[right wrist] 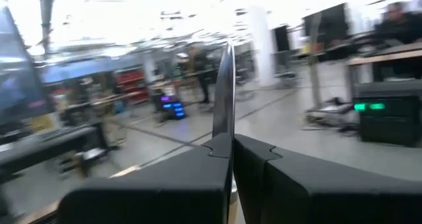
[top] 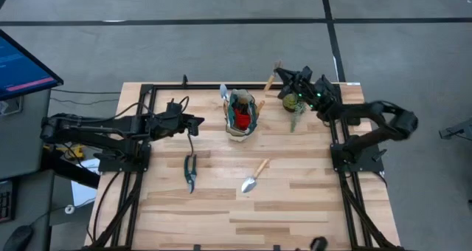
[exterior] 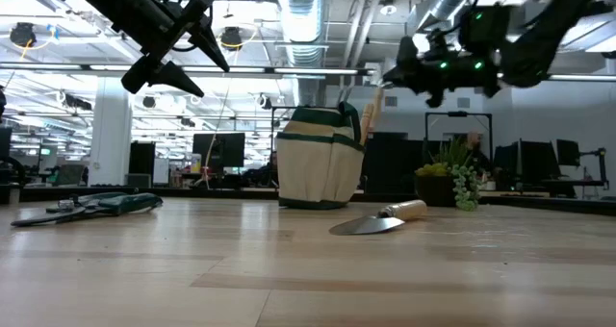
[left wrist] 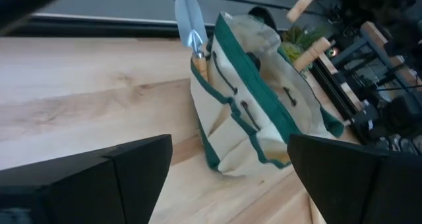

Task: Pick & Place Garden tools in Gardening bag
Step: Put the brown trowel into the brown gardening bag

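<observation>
Right hand (top: 284,80) up at the far right of the surface (top: 295,199), clenched on a trowel (right wrist: 224,112), thin blade edge pinched between the fingers in the wrist view, wooden handle (top: 271,81) poking toward the bag (top: 241,117). Probably mid-carry, with the drop still to come. Best done by bringing the tool over the bag's open top, tipping it near upright, and lowering until the tool sits inside the walls before letting go; soft fabric, so a sideways nudge likely to fold the rim or tip the tote. Care needed near the potted plant (top: 293,103) just beside the arm. Left hand (top: 193,122) released, fingers spread wide, hovering just left of the bag, clear of it. Bag cream canvas with green trim and outer pockets, slouchy, already holding one trowel (left wrist: 191,23) upright in a side pocket and a red piece (top: 242,119) inside. Flat on pale wood planks: dark-handled shears (top: 190,171) and another trowel (top: 254,177), shiny metal scoop, light round handle.
</observation>
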You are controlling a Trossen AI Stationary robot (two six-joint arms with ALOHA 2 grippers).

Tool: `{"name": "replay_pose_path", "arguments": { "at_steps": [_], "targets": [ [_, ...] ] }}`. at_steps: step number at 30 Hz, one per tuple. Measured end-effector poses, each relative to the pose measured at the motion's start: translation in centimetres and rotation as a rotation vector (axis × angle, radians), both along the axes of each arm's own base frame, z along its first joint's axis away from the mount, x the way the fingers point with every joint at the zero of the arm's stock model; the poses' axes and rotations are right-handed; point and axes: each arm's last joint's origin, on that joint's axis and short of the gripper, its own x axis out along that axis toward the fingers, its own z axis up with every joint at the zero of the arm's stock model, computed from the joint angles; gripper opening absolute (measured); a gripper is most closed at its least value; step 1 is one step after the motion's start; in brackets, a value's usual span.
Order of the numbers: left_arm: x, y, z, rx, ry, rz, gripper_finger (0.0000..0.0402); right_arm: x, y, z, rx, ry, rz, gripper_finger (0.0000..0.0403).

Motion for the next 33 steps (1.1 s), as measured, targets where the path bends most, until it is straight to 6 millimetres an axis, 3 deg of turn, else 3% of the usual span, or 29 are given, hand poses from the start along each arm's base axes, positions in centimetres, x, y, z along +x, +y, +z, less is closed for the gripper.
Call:
{"name": "replay_pose_path", "arguments": {
  "at_steps": [9,18,33],
  "targets": [
    [0.0,0.0,0.1,0.006,-0.008,0.010,0.0294,4.2,-1.8,-1.0,-0.047,-0.001,0.185,0.0000],
    [0.0,0.0,0.1,0.006,-0.013,0.010,0.0294,5.5,-2.9,-3.0,-0.006,0.050,0.190,0.0000],
    [0.1,0.0,0.1,0.006,-0.013,0.009,0.0294,7.0,-1.3,-4.6,0.027,0.151,0.199,0.0000]
  ]
}}
